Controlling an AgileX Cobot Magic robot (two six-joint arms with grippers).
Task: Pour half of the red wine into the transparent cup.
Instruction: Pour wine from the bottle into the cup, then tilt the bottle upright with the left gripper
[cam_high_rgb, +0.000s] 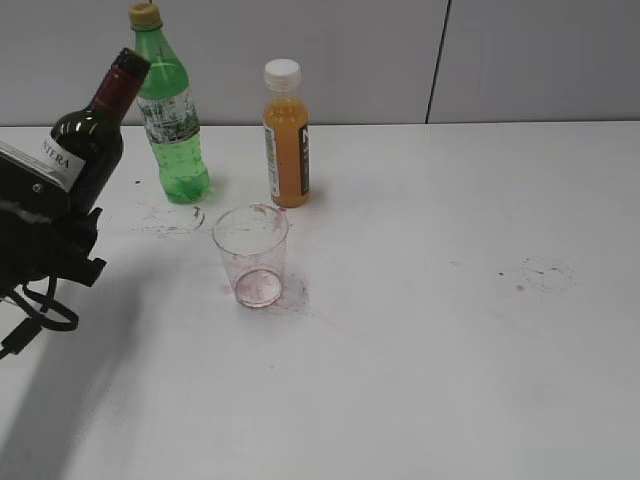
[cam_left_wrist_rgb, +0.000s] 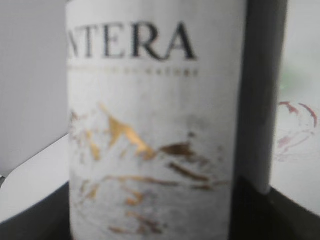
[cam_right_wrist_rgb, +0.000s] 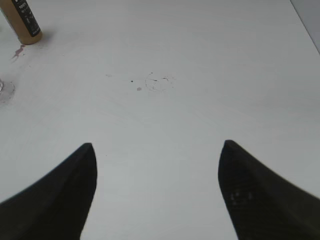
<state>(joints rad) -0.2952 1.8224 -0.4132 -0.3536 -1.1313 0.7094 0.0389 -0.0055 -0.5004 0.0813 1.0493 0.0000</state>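
The dark wine bottle (cam_high_rgb: 92, 135) with white label and dark red foil neck is held at the far left, tilted with its neck toward the upper right. My left gripper (cam_high_rgb: 45, 215) is shut on its body; the label (cam_left_wrist_rgb: 155, 125) fills the left wrist view. The transparent cup (cam_high_rgb: 251, 255) stands upright on the table, right of and below the bottle's mouth, apart from it, with reddish stains at its bottom. My right gripper (cam_right_wrist_rgb: 157, 150) is open and empty above bare table; it does not show in the exterior view.
A light green plastic bottle (cam_high_rgb: 168, 110) and a small orange juice bottle (cam_high_rgb: 286, 135) with white cap stand behind the cup; the juice bottle's base also shows in the right wrist view (cam_right_wrist_rgb: 22, 22). Faint red ring stains (cam_high_rgb: 545, 272) mark the white table.
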